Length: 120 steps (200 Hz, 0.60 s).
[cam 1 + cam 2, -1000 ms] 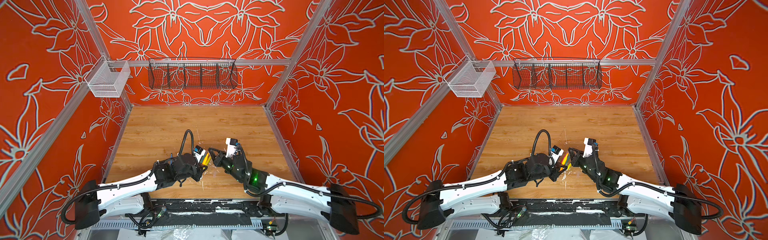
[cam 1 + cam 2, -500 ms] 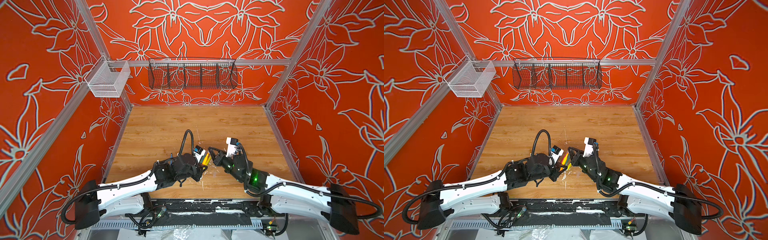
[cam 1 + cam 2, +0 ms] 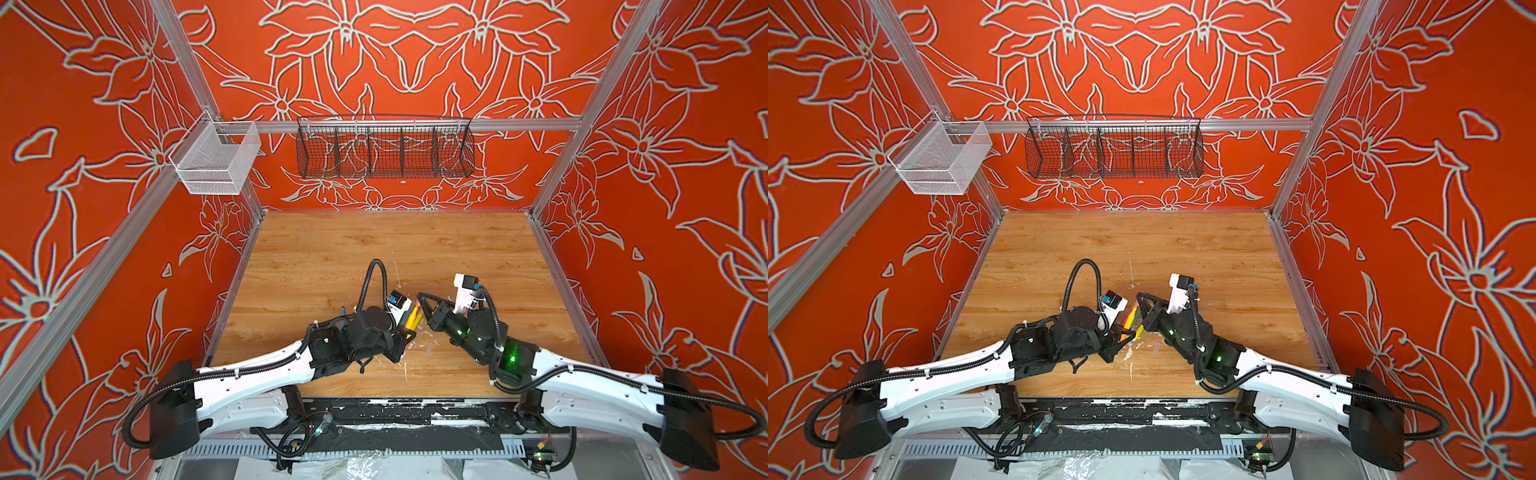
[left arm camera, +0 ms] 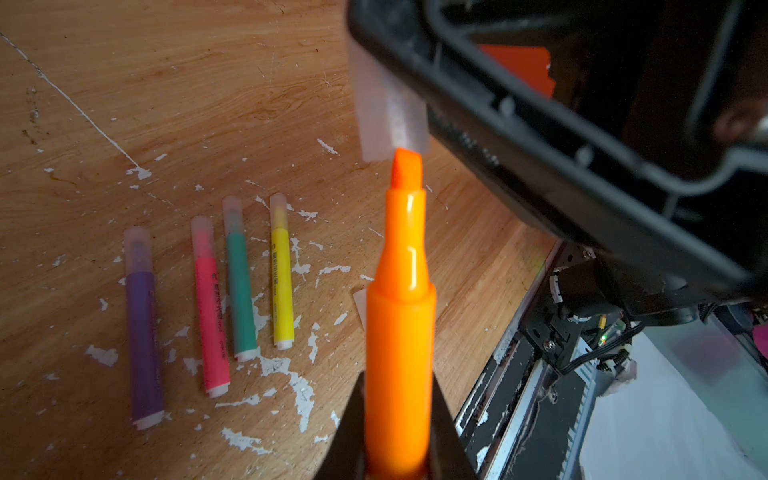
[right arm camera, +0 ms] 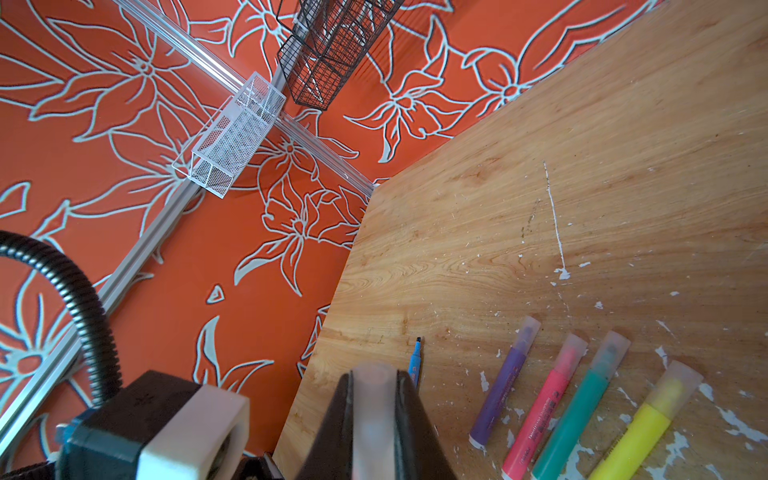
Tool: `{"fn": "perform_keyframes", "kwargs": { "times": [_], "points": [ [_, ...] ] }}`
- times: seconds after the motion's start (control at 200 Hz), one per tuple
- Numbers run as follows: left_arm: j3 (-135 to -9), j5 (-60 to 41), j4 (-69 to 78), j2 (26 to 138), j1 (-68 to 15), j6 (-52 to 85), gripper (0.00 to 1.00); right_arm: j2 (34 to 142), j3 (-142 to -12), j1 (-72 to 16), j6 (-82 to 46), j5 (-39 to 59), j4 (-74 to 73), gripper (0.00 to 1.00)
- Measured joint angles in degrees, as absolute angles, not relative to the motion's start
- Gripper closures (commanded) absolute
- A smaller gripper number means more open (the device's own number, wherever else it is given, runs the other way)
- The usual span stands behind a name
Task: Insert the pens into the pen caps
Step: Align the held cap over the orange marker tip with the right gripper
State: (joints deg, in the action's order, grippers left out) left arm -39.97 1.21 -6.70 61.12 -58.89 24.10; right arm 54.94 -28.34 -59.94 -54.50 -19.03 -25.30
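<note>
The left gripper (image 4: 397, 436) pinches the orange pen (image 4: 399, 291) tip-first against the clear cap (image 4: 390, 118) that the right gripper (image 5: 374, 415) pinches, aligning them for insertion.

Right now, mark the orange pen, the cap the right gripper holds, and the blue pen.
orange pen (image 4: 399, 332), left wrist view, mid barrel.
pen cap (image 4: 391, 120), left wrist view, its clear wall.
blue pen (image 5: 414, 363), right wrist view, exposed barrel.

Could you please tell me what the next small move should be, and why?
Probably ease the orange pen in the left gripper forward into the clear cap held by the right gripper: its tip sits at the cap's mouth, not yet inside.
</note>
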Motion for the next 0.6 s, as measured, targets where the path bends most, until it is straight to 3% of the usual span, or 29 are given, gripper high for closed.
{"fn": "perform_keyframes", "kwargs": {
  "times": [0.6],
  "points": [
    [-39.62, 2.68, -6.74, 59.88, -58.89, 24.05, 1.0, 55.81, -28.45, -59.96, -54.35, -16.88, -27.97, 0.96]
  ]
}}
